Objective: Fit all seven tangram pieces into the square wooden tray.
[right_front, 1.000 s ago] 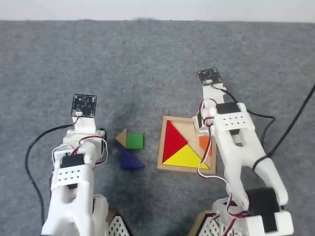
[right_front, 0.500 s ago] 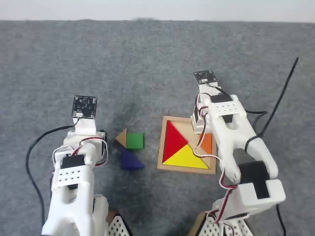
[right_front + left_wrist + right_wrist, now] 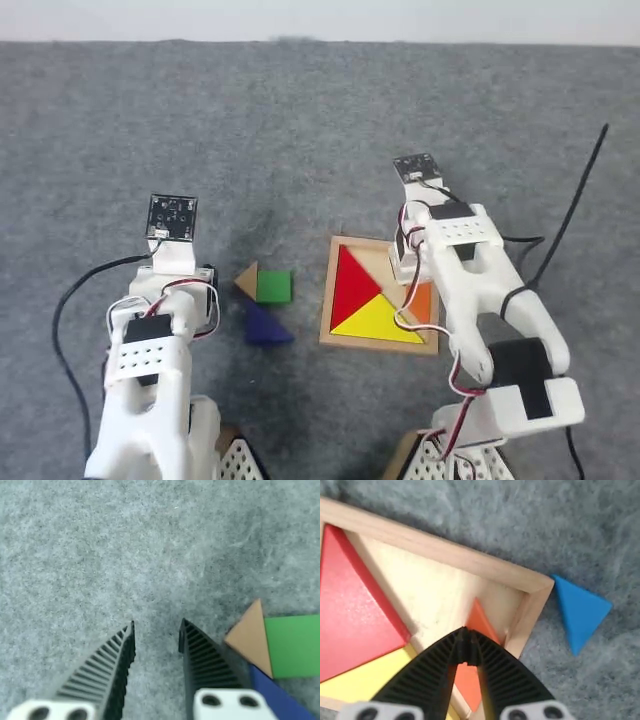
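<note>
The right gripper (image 3: 467, 634) has its jaws clenched above the orange parallelogram (image 3: 481, 619) inside the tray (image 3: 445, 550); the left gripper (image 3: 157, 625), jaws released, sits well left of the tray.

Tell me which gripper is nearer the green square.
Left. The left gripper hangs over the mat close to the green square; the right gripper is farther off, over the orange piece in the wooden tray.

red triangle (image 3: 352, 285), yellow triangle (image 3: 375, 320), orange piece (image 3: 481, 620), green square (image 3: 274, 286), grey mat (image 3: 300, 130)
</note>
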Robot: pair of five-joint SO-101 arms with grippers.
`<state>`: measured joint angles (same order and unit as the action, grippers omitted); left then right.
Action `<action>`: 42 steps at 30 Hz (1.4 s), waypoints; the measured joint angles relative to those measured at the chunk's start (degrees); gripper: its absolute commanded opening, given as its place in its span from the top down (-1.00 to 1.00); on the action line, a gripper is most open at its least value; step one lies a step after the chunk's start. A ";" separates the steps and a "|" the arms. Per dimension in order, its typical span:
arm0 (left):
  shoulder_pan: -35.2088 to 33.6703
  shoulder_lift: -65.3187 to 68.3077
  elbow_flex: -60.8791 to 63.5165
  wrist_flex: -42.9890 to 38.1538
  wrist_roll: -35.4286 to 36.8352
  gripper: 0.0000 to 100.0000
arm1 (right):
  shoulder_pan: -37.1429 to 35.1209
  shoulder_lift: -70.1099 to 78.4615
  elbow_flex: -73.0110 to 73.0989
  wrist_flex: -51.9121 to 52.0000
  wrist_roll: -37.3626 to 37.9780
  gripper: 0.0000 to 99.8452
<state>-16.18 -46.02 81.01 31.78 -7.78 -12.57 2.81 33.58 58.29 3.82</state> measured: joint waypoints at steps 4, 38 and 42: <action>0.00 0.00 0.00 0.00 0.00 0.73 | 0.00 -0.97 1.23 0.00 0.62 0.99; 6.95 0.26 -14.15 18.46 -1.05 0.73 | 10.90 -39.38 21.54 3.69 6.15 0.99; 15.12 5.89 -28.31 34.64 -1.76 0.68 | 15.30 -39.47 26.29 3.43 8.44 0.99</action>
<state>-1.05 -40.13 52.70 66.42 -9.54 2.73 -36.66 59.87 61.71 12.26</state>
